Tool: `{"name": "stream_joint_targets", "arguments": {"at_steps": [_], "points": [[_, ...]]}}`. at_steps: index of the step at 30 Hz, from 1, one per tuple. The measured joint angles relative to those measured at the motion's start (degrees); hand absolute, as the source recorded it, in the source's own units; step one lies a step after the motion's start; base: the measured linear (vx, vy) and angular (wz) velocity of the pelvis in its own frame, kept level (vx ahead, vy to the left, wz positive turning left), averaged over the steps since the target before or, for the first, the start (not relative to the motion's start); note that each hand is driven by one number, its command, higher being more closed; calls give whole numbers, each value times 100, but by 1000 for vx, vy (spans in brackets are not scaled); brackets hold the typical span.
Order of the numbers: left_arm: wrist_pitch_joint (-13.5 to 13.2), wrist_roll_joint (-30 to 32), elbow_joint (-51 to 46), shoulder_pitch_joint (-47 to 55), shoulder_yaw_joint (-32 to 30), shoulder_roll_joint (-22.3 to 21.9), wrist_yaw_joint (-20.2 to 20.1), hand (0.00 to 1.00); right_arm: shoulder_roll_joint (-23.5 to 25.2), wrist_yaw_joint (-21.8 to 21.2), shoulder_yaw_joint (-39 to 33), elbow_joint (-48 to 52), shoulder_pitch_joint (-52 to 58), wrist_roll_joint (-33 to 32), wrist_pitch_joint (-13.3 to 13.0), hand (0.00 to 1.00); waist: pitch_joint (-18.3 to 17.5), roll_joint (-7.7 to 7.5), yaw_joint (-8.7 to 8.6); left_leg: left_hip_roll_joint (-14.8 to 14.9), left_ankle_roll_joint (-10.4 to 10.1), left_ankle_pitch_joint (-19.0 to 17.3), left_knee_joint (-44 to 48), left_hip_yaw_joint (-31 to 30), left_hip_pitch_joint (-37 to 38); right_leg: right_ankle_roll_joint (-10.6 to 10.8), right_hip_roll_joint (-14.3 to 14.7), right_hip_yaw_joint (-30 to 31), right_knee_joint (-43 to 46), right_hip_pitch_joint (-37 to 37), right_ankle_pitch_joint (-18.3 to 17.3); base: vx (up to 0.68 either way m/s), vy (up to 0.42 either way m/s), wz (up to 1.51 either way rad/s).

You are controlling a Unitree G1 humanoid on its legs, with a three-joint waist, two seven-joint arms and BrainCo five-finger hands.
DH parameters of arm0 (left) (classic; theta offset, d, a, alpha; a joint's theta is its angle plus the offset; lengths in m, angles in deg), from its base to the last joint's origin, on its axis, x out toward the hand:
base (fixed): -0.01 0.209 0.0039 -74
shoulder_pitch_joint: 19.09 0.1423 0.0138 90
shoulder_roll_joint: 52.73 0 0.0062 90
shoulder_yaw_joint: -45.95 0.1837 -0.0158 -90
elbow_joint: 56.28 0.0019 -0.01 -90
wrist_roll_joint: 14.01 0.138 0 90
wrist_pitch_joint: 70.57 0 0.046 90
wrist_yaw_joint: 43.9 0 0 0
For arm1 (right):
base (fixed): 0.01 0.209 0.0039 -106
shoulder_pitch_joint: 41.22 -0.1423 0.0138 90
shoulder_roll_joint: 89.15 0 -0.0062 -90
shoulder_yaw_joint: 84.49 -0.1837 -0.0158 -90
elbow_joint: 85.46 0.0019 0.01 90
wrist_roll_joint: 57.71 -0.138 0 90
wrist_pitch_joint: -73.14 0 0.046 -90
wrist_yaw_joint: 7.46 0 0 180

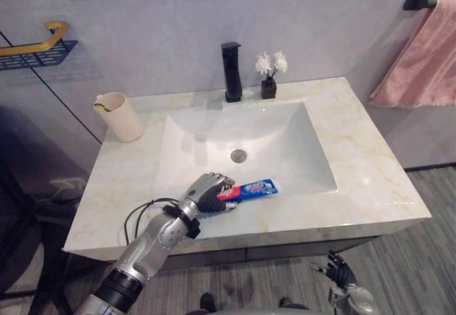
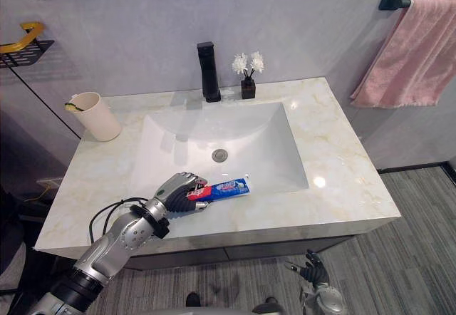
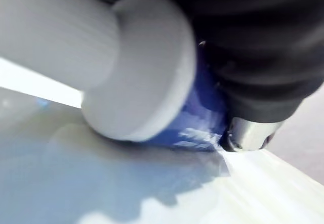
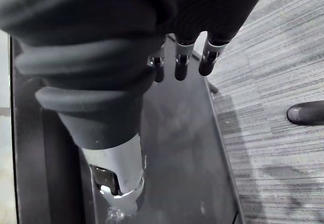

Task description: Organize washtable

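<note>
A blue and red toothpaste tube [image 1: 256, 188] lies on the marble counter [image 1: 370, 172] at the front rim of the sink [image 1: 235, 137]. My left hand [image 1: 206, 190] covers its cap end, fingers curled round it. In the left wrist view the white ribbed cap [image 3: 136, 77] and the blue tube body [image 3: 192, 117] sit right against the hand, resting on the counter. A cream cup [image 1: 121, 117] with a toothbrush in it stands at the back left of the counter. My right hand [image 1: 342, 272] hangs below the counter's front edge, its fingers [image 4: 181, 67] relaxed and holding nothing.
A black faucet [image 1: 231, 71] and a small dark vase of white flowers [image 1: 269, 80] stand behind the basin. A pink towel [image 1: 424, 58] hangs on the right wall. A black wire shelf with a gold rail [image 1: 35, 48] is on the left wall.
</note>
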Motion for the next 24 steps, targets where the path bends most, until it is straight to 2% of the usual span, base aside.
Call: {"name": "stream_joint_targets", "arguments": {"at_steps": [5, 9, 12, 14, 16, 19, 23, 24], "points": [[34, -20, -121, 287, -283, 32, 23, 100, 23, 73, -698, 352, 123, -106, -4, 0, -15, 29, -8, 3, 2, -3, 1, 61, 10, 1, -3, 23, 10, -7, 1, -24, -9, -2], [172, -35, -405, 754, -738, -24, 65, 100, 32, 462, -2149, 1380, 165, -309, -8, 0, -32, 54, 27, 31, -16, -42, -2, 194, 13, 5, 3, 227, 64, -146, 17, -44, -8, -20], [268, -40, -631, 902, -998, -241, 108, 100, -89, 794, -2919, 2335, 158, -399, -15, 0, -33, 38, 26, 33, -14, -39, 4, 265, 12, 6, 7, 311, 129, -217, 20, -29, -8, -16], [277, -45, -866, 913, -1150, -386, 128, 100, -203, 923, -3150, 2871, 103, -486, -30, 0, -45, 19, 6, 33, -13, -39, 5, 275, 23, 7, 9, 325, 140, -217, 21, -30, -15, -6], [276, -56, -1232, 914, -1239, -486, 148, 100, -333, 1013, -3214, 3456, 25, -645, -148, 0, -54, 2, -4, 43, -14, -39, 5, 280, 30, 7, 18, 335, 155, -221, 21, -39, -19, -4], [256, -180, -1703, 912, -1278, -616, 241, 100, -535, 980, -3045, 4495, -330, -1268, -445, 0, -56, 6, 11, 62, -13, -39, 4, 293, 38, 7, 35, 362, 202, -254, 21, -52, -19, -5], [158, -398, -1906, 814, -1277, -653, 279, 100, -1144, 623, -2144, 5674, -1227, -2051, -978, 0, -62, 10, 38, 85, -13, -34, 4, 291, 37, 8, 58, 377, 253, -283, 22, -48, -16, -1], [158, -510, -1906, 687, -1260, -666, 341, 100, -1313, 501, -1561, 6005, -1684, -2305, -1146, 0, -63, 8, 51, 93, -16, -26, 5, 279, 37, 8, 66, 368, 282, -291, 21, -37, -14, 3]]}}
